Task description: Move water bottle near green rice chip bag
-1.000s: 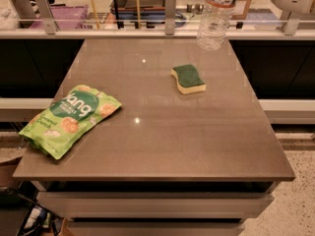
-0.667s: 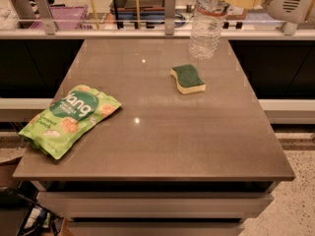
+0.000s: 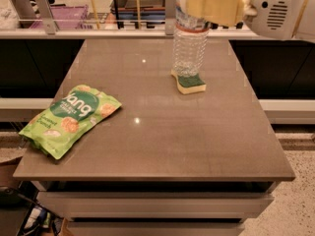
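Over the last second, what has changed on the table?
The gripper, fingers shut on the water bottle, has carried it leftward and lower in the view, so it now overlaps the sponge. The sponge and the green rice chip bag have not moved.

Catching glints [image 3: 137, 120] of light on the brown table [image 3: 197, 146]; showing speckled floor [image 3: 300, 200] at near right; running a white ledge [image 3: 98, 33] along the far side.

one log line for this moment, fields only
gripper: top right, shut on bottle | bottle: upright, overlaps sponge in view | bag: table front left, far from bottle | task: not done
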You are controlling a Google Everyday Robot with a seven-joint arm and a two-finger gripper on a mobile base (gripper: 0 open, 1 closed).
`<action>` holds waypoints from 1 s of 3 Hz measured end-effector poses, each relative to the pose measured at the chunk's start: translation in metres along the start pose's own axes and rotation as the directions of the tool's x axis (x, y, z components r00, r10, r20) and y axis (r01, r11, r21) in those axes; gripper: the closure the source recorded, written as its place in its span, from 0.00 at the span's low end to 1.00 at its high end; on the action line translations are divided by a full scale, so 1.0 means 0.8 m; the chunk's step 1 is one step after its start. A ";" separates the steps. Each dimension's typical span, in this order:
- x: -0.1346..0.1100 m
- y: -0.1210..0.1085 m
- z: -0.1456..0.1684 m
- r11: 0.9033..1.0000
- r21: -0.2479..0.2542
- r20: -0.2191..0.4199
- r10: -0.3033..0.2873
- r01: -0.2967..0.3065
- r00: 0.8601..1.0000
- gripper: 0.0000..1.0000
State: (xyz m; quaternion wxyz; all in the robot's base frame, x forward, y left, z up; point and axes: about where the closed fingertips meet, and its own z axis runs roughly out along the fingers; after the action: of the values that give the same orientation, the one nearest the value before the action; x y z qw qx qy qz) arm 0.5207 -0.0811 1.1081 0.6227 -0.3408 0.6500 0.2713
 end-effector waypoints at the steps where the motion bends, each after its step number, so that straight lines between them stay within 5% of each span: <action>1: 0.018 0.024 0.013 1.000 -0.016 -0.012 0.001 -0.001 1.000 1.00; 3: 0.074 0.039 0.049 0.999 0.004 0.015 -0.041 0.041 0.999 1.00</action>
State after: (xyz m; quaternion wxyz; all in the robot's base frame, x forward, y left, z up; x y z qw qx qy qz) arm 0.5210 -0.0375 1.0437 0.6337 -0.3511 0.6385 0.2598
